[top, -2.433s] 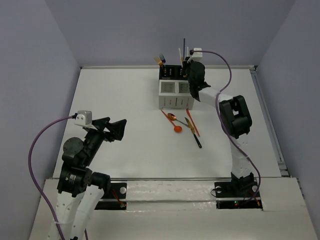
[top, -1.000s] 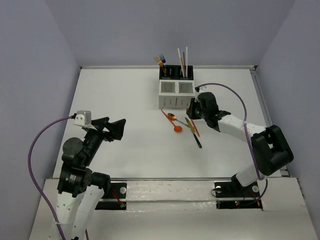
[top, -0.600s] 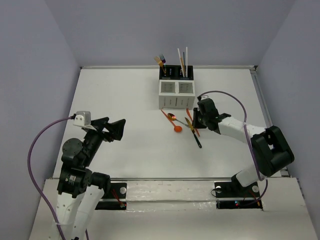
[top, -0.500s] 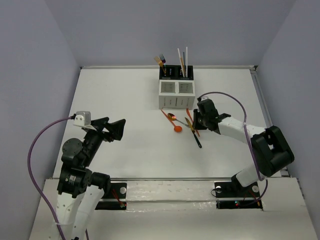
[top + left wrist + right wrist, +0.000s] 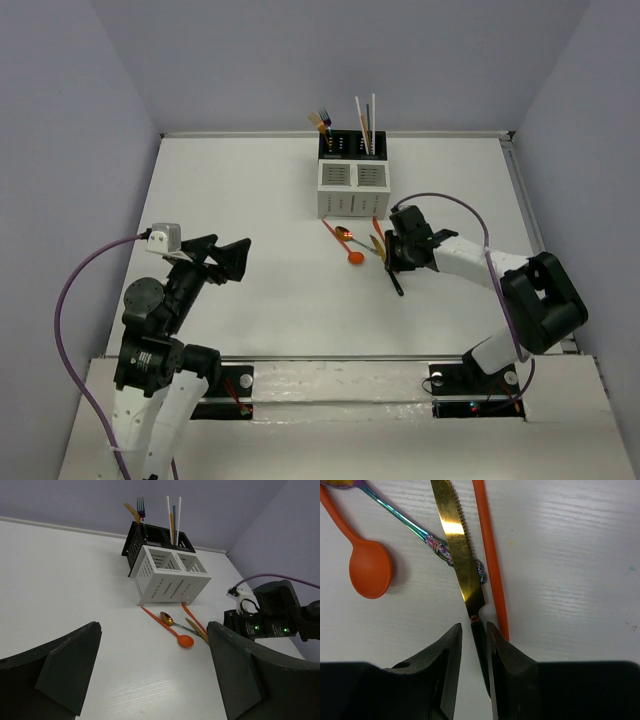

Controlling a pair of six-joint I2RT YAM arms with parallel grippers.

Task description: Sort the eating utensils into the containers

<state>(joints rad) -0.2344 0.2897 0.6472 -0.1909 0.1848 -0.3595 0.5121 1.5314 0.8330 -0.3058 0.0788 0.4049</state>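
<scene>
Right wrist view: right fingers (image 5: 445, 670), slightly parted, straddle the black handle of the gold knife (image 5: 455, 545); orange stick (image 5: 490, 555) just beside. Top view adds the caddy (image 5: 352, 185) beyond them, left fingers (image 5: 240, 258) spread wide, white desk (image 5: 260, 200), lavender walls (image 5: 330, 60).

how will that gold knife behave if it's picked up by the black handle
The gold knife looks thin and rigid, so it probably won't flex. Its polished blade seems slick, and gripped at the narrow black handle by the right gripper it may pivot blade-down. It lies across the iridescent utensil, beside the orange stick, so lifting could nudge both.
</scene>
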